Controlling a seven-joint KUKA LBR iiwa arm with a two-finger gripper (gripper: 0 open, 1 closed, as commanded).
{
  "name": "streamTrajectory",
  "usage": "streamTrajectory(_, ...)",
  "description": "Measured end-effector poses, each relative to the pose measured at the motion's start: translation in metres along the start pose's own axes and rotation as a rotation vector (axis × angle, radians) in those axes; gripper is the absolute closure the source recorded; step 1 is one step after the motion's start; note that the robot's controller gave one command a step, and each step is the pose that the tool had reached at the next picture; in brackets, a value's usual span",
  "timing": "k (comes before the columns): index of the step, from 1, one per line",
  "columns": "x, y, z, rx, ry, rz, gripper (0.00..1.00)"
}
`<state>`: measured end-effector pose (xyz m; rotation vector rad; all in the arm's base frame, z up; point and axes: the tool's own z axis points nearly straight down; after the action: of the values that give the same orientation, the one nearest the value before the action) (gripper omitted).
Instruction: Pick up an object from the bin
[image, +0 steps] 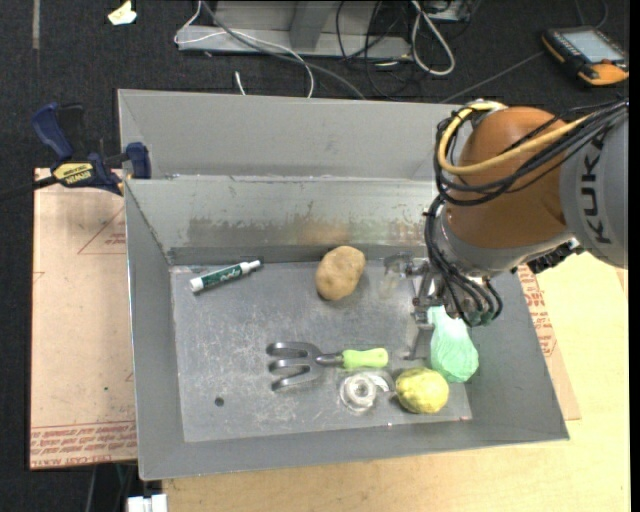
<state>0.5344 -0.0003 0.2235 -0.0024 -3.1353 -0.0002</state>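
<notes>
Grey metal bin (232, 408), sloped walls, flat floor. Green-white marker (225, 276) back left, tan potato-ish lump (340, 272) back middle. Front row: metal claw tool with green handle (322, 361), clear ring (361, 391), yellow-green lump (422, 391). Pale green soft thing (456, 352) far right, touching that lump.

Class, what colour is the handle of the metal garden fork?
Its handle is light green; camera view shows it best.

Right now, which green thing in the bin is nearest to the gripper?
The pale green lump on the right, just beside the gripper. The green-handled fork and the green marker both lie farther to the left.
</notes>
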Motion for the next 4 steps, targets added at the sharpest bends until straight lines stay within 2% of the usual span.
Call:
streamTrajectory(1,-0.002,0.000,-0.004,0.000,-0.008,0.000,0.00)
streamTrajectory(2,-0.001,0.028,0.063,0.000,-0.009,-0.145,0.00)
streamTrajectory(3,0.000,0.066,0.064,0.003,-0.016,-0.422,0.00)
streamTrajectory(4,-0.007,0.091,0.096,-0.001,-0.005,-0.411,0.00)
